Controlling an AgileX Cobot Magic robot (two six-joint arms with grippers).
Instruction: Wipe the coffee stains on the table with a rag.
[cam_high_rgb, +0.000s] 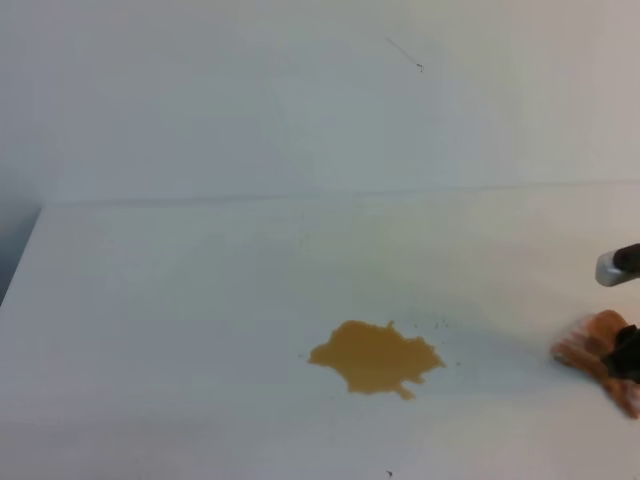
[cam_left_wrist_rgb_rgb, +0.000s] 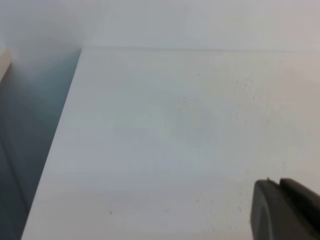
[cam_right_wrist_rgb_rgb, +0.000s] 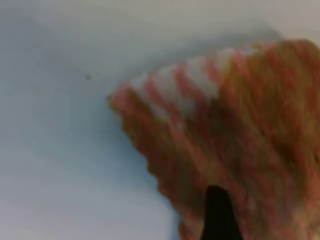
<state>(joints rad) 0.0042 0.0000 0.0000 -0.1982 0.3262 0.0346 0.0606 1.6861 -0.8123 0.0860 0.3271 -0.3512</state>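
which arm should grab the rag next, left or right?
Right, probably. The right gripper is already over the rag at the table's right edge, a fingertip against the cloth. The left wrist view shows only bare table, no rag nearby.

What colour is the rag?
Orange-brown with whitish-pink stripes at the edge; the rag shows best in the right wrist view.

No readable text

No letters, labels, brands, numbers or signs can be read in any view.
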